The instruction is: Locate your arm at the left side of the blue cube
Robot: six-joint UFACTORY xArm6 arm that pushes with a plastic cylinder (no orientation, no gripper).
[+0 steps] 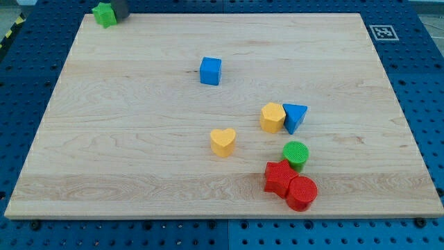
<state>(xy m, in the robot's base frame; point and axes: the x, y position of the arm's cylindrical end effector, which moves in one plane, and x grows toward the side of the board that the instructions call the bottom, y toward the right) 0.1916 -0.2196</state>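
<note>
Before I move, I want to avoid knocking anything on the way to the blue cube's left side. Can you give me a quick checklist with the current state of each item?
1. My tip located: ok, at the view's top-left corner, beside the green block.
2. Tip already left of the blue cube: not ok, it is far up and left of it.
3. Spot left of the blue cube free: ok, only bare board there.
4. Path to that spot free of blocks: ok.
5. Tip touching the green block: cannot tell.
6. Yellow heart out of the way: ok, below the cube.
</note>
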